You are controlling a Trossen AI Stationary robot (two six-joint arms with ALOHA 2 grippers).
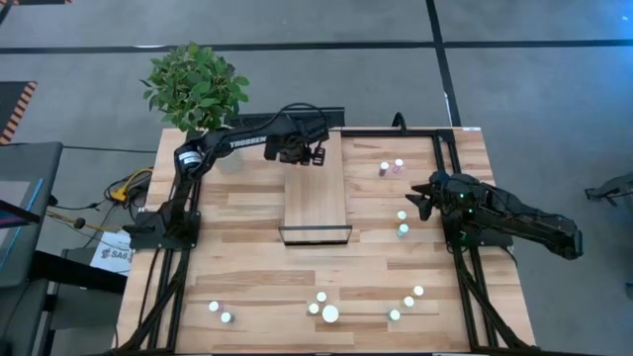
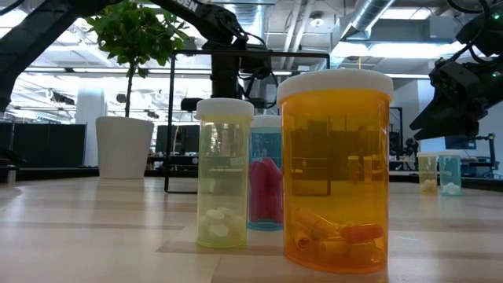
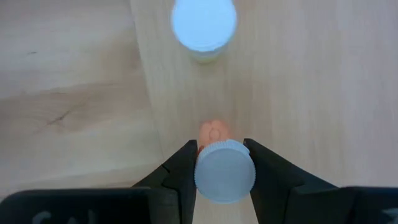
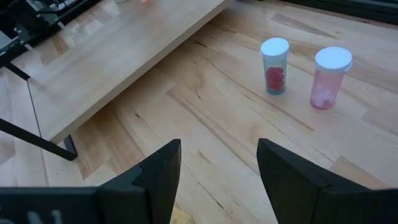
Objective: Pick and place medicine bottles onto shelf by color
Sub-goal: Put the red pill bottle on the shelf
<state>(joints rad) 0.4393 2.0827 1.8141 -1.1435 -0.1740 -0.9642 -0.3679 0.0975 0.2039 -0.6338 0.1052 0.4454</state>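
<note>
Seen from above, the left gripper (image 1: pixel 297 153) hangs over the far end of the shelf (image 1: pixel 315 203), a light wood plank lying across the middle of the table (image 1: pixel 247 267). The right gripper (image 1: pixel 420 201) waits near the table's right edge, just beside two white-capped bottles (image 1: pixel 403 222). Two more bottles (image 1: pixel 391 168) stand farther back on the right. Along the near edge I count two at the left and about six toward the centre and right, so roughly twelve bottles on the table in all. A potted plant (image 1: pixel 193 84) sits at the far left corner.

From table height, three bottles fill the foreground: a large orange bottle (image 2: pixel 335 169), a yellow-green bottle (image 2: pixel 224 173) and a teal one (image 2: pixel 266 177) behind them. Two small ones (image 2: pixel 438 173) stand far off at the right.

Through the left wrist camera, the left gripper is clamped on a white-capped bottle (image 3: pixel 224 170) with orange contents, above the shelf, with another capped bottle (image 3: pixel 203 25) already standing on the plank ahead.

Through the right wrist camera, the right gripper's fingers (image 4: pixel 158 177) stand apart and empty, facing a teal bottle (image 4: pixel 275 65) and a pink bottle (image 4: pixel 329 76) beside the shelf.

These bottles look light, rigid and smooth, likely to tip or slip; the ribbed cap or upper body seems the safest hold.
</note>
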